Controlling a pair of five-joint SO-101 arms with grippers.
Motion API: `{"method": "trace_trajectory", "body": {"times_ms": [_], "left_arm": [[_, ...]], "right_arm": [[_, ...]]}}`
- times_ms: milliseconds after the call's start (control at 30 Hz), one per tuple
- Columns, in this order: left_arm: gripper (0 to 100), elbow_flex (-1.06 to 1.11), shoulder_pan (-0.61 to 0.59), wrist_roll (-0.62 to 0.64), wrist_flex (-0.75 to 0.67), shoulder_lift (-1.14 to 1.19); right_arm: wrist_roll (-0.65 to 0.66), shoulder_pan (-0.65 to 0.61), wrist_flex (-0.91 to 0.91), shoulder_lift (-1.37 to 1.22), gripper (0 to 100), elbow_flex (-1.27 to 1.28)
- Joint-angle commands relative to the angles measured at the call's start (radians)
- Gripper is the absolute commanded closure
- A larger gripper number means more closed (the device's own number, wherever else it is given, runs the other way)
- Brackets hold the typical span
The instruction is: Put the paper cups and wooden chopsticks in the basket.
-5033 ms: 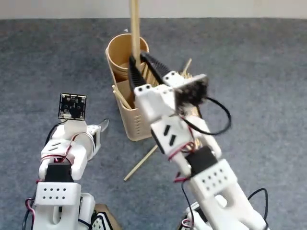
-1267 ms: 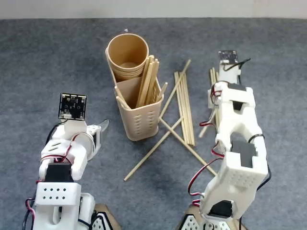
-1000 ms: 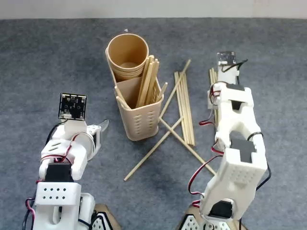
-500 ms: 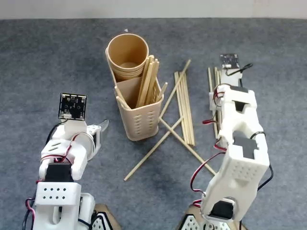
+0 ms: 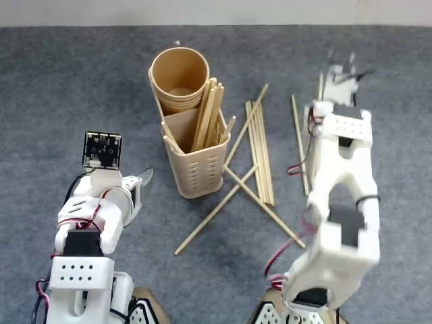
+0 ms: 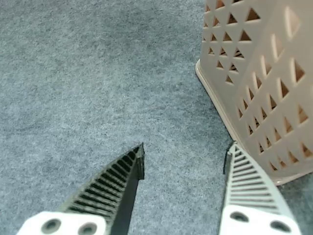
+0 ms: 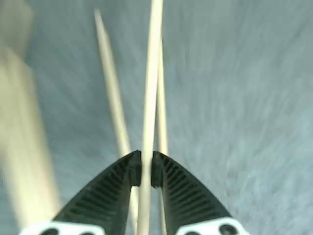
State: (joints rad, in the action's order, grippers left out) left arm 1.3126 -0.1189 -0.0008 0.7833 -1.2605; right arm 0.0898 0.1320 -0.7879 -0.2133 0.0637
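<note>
My right gripper (image 7: 145,169) has swung away from the basket (image 5: 198,170), clamped a wooden chopstick (image 7: 153,73), and is now lifting it.

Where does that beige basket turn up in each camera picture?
High view: basket stands mid-table, holding paper cups and chopsticks.
Left wrist view: its holed wall beside the open left claw.
Right wrist view: blurred pale shape at the edge, cannot tell.
Shared landmark: the grey carpet.

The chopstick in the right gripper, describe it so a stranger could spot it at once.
Start at the tall beige plastic basket on the grey carpet, then cross the scattered sticks to the white right arm. The pale wooden chopstick is the one pinched in the black right gripper; its neighbours lie loose.
</note>
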Motion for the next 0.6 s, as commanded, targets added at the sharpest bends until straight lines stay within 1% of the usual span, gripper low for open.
{"method": "trace_trajectory", "body": {"times_ms": [0,133,367,467,567], "left_arm": [[74,-0.005,0.015,0.008,-0.018,-0.010],[74,-0.005,0.015,0.008,-0.018,-0.012],[74,-0.005,0.015,0.008,-0.018,-0.010],[74,-0.005,0.013,0.008,-0.020,-0.010],[74,-0.005,0.010,0.008,-0.020,-0.010]], "right_arm": [[-0.086,-0.128,-0.001,0.417,99.4,-0.007],[-0.114,-0.268,0.088,0.694,99.4,0.111],[-0.115,-0.486,0.456,1.086,99.4,0.449],[-0.117,-0.565,0.564,1.161,99.4,0.541],[-0.117,-0.630,0.625,1.164,99.4,0.555]]}}
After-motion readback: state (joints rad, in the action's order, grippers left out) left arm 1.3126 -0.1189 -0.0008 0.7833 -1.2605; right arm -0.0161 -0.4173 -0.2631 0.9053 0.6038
